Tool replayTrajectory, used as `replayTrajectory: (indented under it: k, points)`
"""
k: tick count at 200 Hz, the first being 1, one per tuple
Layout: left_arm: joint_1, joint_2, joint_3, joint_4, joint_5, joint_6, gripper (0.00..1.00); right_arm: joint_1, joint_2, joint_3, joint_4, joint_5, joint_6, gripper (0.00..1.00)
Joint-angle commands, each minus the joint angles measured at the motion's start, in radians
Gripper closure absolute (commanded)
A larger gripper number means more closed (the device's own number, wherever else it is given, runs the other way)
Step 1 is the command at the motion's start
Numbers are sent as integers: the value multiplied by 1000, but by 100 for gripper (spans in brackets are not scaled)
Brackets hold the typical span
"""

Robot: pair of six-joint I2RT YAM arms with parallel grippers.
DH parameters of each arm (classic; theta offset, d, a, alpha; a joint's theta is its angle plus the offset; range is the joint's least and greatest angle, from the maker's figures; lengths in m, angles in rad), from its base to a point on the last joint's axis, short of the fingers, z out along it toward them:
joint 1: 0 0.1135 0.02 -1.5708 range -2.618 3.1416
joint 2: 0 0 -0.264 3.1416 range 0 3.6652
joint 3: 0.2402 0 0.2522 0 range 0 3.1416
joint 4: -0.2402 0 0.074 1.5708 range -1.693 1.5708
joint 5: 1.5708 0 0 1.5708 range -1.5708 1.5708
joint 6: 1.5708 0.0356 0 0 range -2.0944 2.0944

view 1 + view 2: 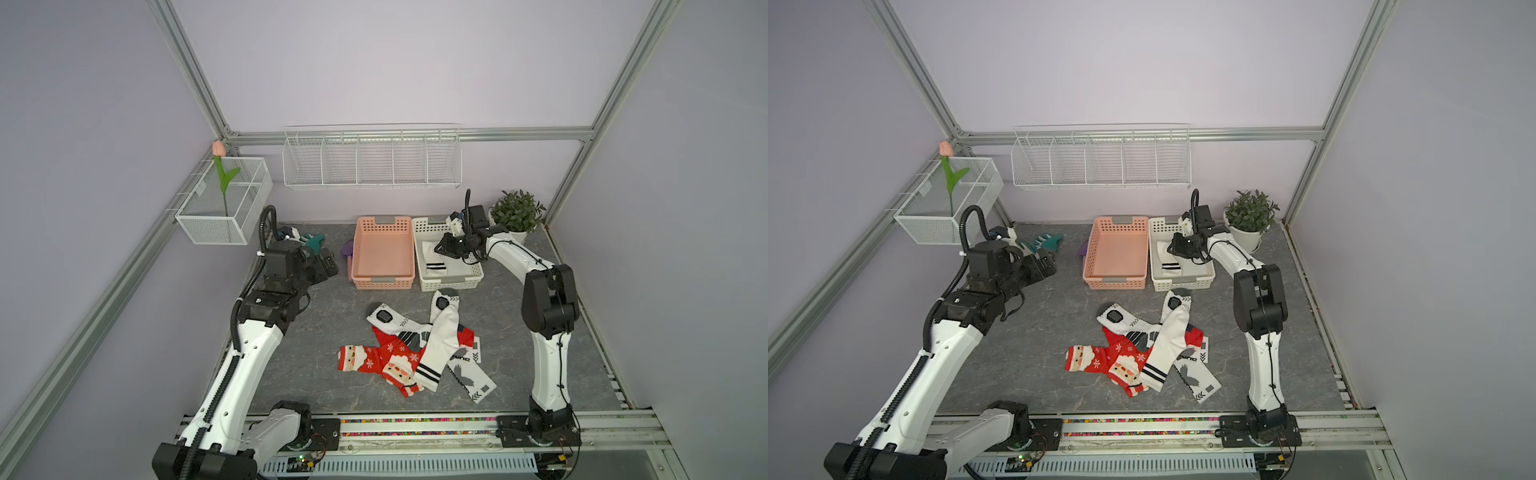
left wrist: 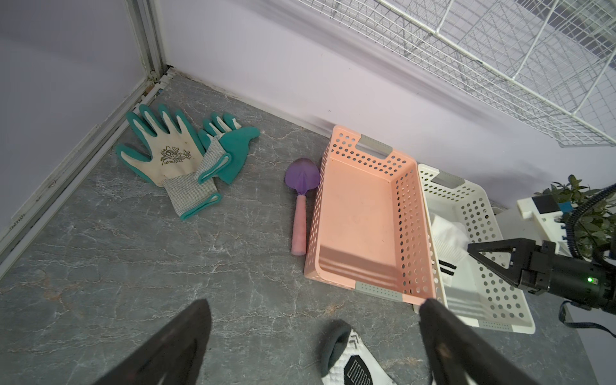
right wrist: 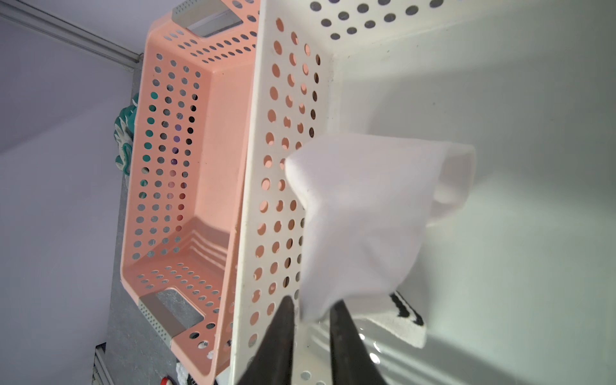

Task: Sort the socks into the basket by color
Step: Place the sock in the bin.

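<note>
Socks (image 1: 440, 340), red and white, lay tangled nearest us; beyond, our left gripper (image 2: 315, 303) hung wide, empty. Farthest, our right gripper (image 3: 312, 301) sat narrow around a white sock (image 3: 360, 206) in the white basket (image 1: 451, 284), hold unclear; we judged release next.

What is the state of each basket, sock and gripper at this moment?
Pink basket: empty.
White basket: holds one striped white sock.
Sock pile: red and white mixed, overlapping, on the table.
Left gripper: open, empty.
Right gripper: over the white basket, fingers slightly apart, sock fabric at their tips.
</note>
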Motion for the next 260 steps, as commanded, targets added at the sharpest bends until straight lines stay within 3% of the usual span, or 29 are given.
replayTrajectory:
  k: [1, 39, 97, 260]
  points:
    - [-3, 1, -7, 5, 5, -9, 0, -4, -13, -18, 3, -16, 6, 70]
    - [-3, 2, -7, 6, 12, -11, 0, -4, -63, -58, -8, 27, -3, 59]
    - [-3, 3, -6, 5, 19, -12, 0, -3, -221, -177, -27, 46, -11, 58]
    - [-3, 6, -9, 8, 28, -15, 0, 101, -841, -506, -341, 183, -98, 53]
